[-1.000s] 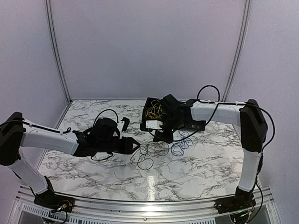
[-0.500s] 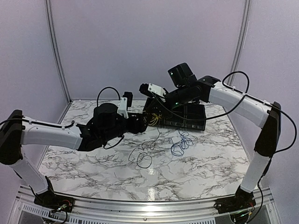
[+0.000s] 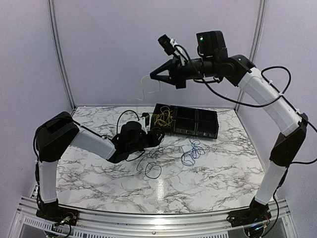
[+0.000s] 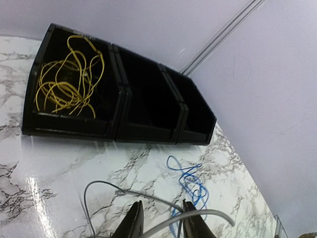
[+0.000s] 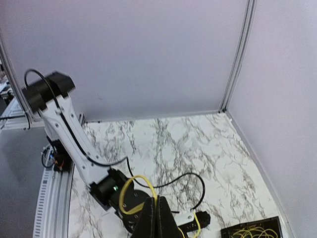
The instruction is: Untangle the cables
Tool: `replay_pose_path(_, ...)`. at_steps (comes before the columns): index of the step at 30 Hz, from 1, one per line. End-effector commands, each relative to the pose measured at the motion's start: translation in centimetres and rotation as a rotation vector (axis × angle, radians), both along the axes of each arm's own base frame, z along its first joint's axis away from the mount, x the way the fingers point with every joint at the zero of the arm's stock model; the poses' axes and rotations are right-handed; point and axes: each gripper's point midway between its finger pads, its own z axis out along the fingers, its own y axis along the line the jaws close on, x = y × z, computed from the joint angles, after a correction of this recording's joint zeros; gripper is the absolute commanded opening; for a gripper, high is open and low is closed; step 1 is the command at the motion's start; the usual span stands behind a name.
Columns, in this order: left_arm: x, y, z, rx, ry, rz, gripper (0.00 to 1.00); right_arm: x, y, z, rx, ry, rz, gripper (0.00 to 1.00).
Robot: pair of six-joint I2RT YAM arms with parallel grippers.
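Pale lilac walls [image 3: 148, 39] close in a marble-patterned tabletop [image 3: 94, 173]. At its far side lies a black tray [image 3: 198, 134] with three compartments side by side. A yellow tangle [image 3: 163, 117] sits in the tray's left compartment.

The right hand [image 3: 152, 76] is raised high over the tabletop, above the tray's left end and well clear of it. Its fingers are pressed together on a yellow cable [image 3: 143, 88], which dangles from the tips as a short loose strand. In the right wrist view this cable shows as a loop left of the closed fingertips and a second bent length to their right.

The left hand [image 3: 157, 136] is low, close over the marble and just in front of the tray's left compartment. In the left wrist view its fingers [image 4: 132, 220] stand a narrow gap apart, and a thin grey-looking strand [image 4: 198, 215] crosses that gap. The gap is wider than the strand, so nothing is clamped. Whether the strand touches either finger I cannot tell.

The black cable [image 3: 151, 166] lies in loose loops on the tabletop, on the near side of the left hand. The blue cable [image 3: 190, 151] is a small tangle on the marble in front of the tray's middle compartment, to the right of the black loops. Whether those two touch I cannot tell.
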Motion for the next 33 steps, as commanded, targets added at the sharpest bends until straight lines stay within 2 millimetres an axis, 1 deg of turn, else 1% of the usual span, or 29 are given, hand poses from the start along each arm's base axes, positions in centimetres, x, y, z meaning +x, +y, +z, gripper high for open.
replay_pose_path(1, -0.4, -1.1, -0.5, -0.103, 0.052, -0.065, 0.28, -2.3, -1.0, 8.1, 0.182, -0.030, 0.022, 0.00)
replay_pose_path(4, -1.2, -0.8, -2.4, -0.094, 0.096, -0.085, 0.26, -2.0, -1.7, 10.5, 0.231, -0.088, -0.011, 0.00)
replay_pose_path(8, -2.0, -0.2, -3.8, -0.080, 0.133, -0.099, 0.26, -0.5, -2.8, 11.9, 0.269, -0.148, -0.066, 0.00)
replay_pose_path(9, -2.2, -0.1, -4.1, -0.077, 0.142, -0.102, 0.26, 0.0, -3.0, 12.1, 0.276, -0.163, -0.082, 0.00)
replay_pose_path(11, -2.7, 0.2, -4.1, -0.077, 0.150, -0.115, 0.27, 1.4, -3.5, 11.9, 0.266, -0.190, -0.122, 0.00)
replay_pose_path(12, -3.0, 0.3, -3.6, -0.083, 0.146, -0.126, 0.31, 2.2, -3.8, 11.5, 0.257, -0.199, -0.142, 0.00)
replay_pose_path(15, -4.0, 0.3, -2.4, -0.095, 0.136, -0.172, 0.40, 4.5, -4.6, 9.9, 0.228, -0.199, -0.192, 0.00)
replay_pose_path(17, -4.8, 0.1, -1.0, -0.110, 0.117, -0.216, 0.44, 6.1, -5.1, 8.4, 0.207, -0.192, -0.222, 0.00)
replay_pose_path(18, -5.1, 0.2, -0.3, -0.114, 0.106, -0.222, 0.46, 6.9, -5.2, 7.1, 0.185, -0.188, -0.235, 0.00)
replay_pose_path(20, -5.7, 0.7, 1.2, -0.115, 0.068, -0.221, 0.49, 8.0, -5.2, 5.3, 0.147, -0.196, -0.260, 0.00)
replay_pose_path(23, -6.4, 1.6, 2.9, -0.106, 0.016, -0.222, 0.51, 9.7, -5.2, 2.9, 0.114, -0.195, -0.297, 0.00)
replay_pose_path(24, -6.5, 1.9, 3.2, -0.097, 0.009, -0.216, 0.51, 10.3, -5.2, 2.2, 0.105, -0.190, -0.311, 0.00)
replay_pose_path(26, -6.7, 2.8, 4.7, -0.092, -0.020, -0.194, 0.53, 11.6, -5.1, 0.9, 0.086, -0.179, -0.335, 0.00)
replay_pose_path(30, -6.9, 5.1, 6.2, -0.064, -0.061, -0.122, 0.55, 14.3, -4.9, -2.0, 0.036, -0.184, -0.375, 0.00)
replay_pose_path(33, -7.0, 6.9, 7.6, -0.040, -0.089, -0.065, 0.57, 16.2, -4.7, -4.6, -0.006, -0.183, -0.399, 0.00)
